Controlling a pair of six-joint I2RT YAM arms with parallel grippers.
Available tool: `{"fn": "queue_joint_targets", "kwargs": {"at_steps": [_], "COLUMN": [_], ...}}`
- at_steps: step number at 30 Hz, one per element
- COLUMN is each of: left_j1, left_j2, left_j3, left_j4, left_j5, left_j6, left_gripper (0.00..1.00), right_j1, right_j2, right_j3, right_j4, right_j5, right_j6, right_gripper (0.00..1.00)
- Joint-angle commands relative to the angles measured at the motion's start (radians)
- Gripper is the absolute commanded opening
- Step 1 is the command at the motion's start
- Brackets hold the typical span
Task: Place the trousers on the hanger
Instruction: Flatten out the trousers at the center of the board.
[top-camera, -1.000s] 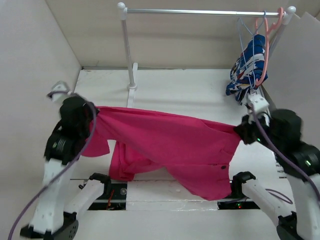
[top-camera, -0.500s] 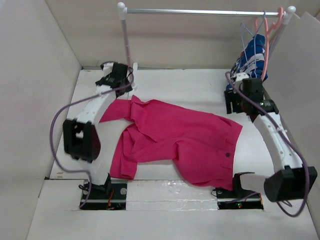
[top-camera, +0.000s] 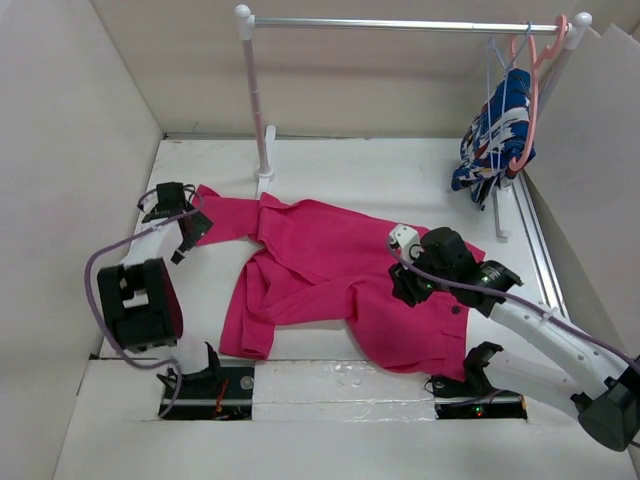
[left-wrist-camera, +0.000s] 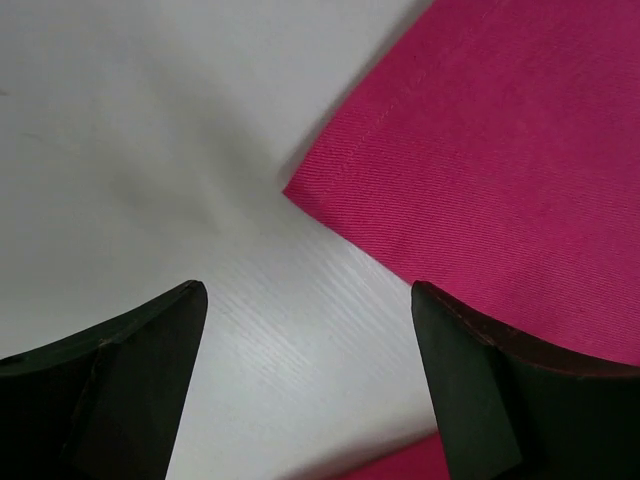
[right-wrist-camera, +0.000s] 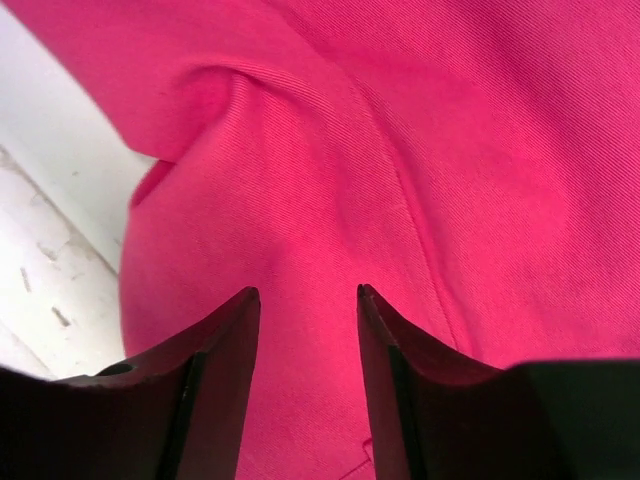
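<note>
The magenta trousers (top-camera: 320, 265) lie spread and rumpled on the white table, held by neither gripper. My left gripper (top-camera: 192, 222) stands open at their left end. In the left wrist view it (left-wrist-camera: 310, 290) hovers over bare table, with a corner of the trousers (left-wrist-camera: 500, 150) just ahead and to the right. My right gripper (top-camera: 402, 283) is open, low over the cloth near the right end. In the right wrist view its gap (right-wrist-camera: 308, 292) has only the trousers (right-wrist-camera: 350, 150) beneath it. The light-blue hanger (top-camera: 486, 70) hangs at the right end of the rail.
A metal rail (top-camera: 400, 23) on a white post (top-camera: 258, 100) spans the back. A salmon-pink hanger (top-camera: 531, 100) and a blue-and-white garment (top-camera: 495, 130) hang beside the light-blue hanger. Walls close in left and right. White table (right-wrist-camera: 50, 220) shows beside the cloth.
Both grippers have let go of the trousers, which dropped from being stretched in the air onto the table. The left arm came down at the left end, the right arm over the right part.
</note>
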Motion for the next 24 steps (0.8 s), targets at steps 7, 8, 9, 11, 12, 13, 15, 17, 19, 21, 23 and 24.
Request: {"fn": "queue_joint_targets", "kwargs": {"at_steps": [7,8,9,11,12,13,15,17,19,21,23,24], "left_j1": [-0.005,-0.005,-0.005,0.006,0.015,0.026,0.056,0.08,0.1,0.109,0.109,0.109], "left_j2": [0.293,0.321,0.33,0.344,0.344,0.343,0.315,0.227,0.144,0.009,-0.076,-0.091], "left_j3": [0.117,0.115,0.114,0.117,0.129,0.14,0.167,0.171,0.168,0.155,0.146,0.138], "left_j4": [0.085,0.088,0.096,0.1,0.1,0.084,0.035,0.018,0.015,0.034,0.051,0.054], "left_j5": [0.017,0.0,-0.017,-0.037,-0.057,-0.066,-0.089,-0.094,-0.102,-0.122,-0.103,-0.094], "left_j6": [-0.11,-0.114,-0.123,-0.124,-0.116,-0.107,-0.108,-0.11,-0.105,-0.096,-0.094,-0.1], "left_gripper": [0.57,0.52,0.48,0.25,0.1,0.0,0.0,0.0,0.0,0.0,0.0,0.0], "right_j1": [0.04,0.04,0.04,0.031,0.008,-0.011,-0.076,-0.235,-0.423,-0.533,-0.674,-0.715], "right_j2": [-0.052,-0.056,-0.064,-0.068,-0.062,-0.058,-0.038,0.002,0.054,0.094,0.134,0.143], "right_j3": [0.011,0.014,0.018,0.032,0.037,0.037,0.035,0.019,-0.014,-0.026,-0.024,-0.029], "right_j4": [0.036,0.032,0.027,0.019,0.004,-0.007,-0.031,-0.007,0.07,0.14,0.177,0.224], "right_j5": [0.025,0.036,0.042,0.069,0.085,0.127,0.169,0.152,0.096,0.059,0.025,0.03], "right_j6": [0.083,0.086,0.086,0.086,0.086,0.086,0.098,0.081,0.068,0.058,0.061,0.064], "right_gripper": [0.56,0.56,0.56,0.56,0.56,0.58,0.63,0.68,0.73,0.75,0.75,0.76]}}
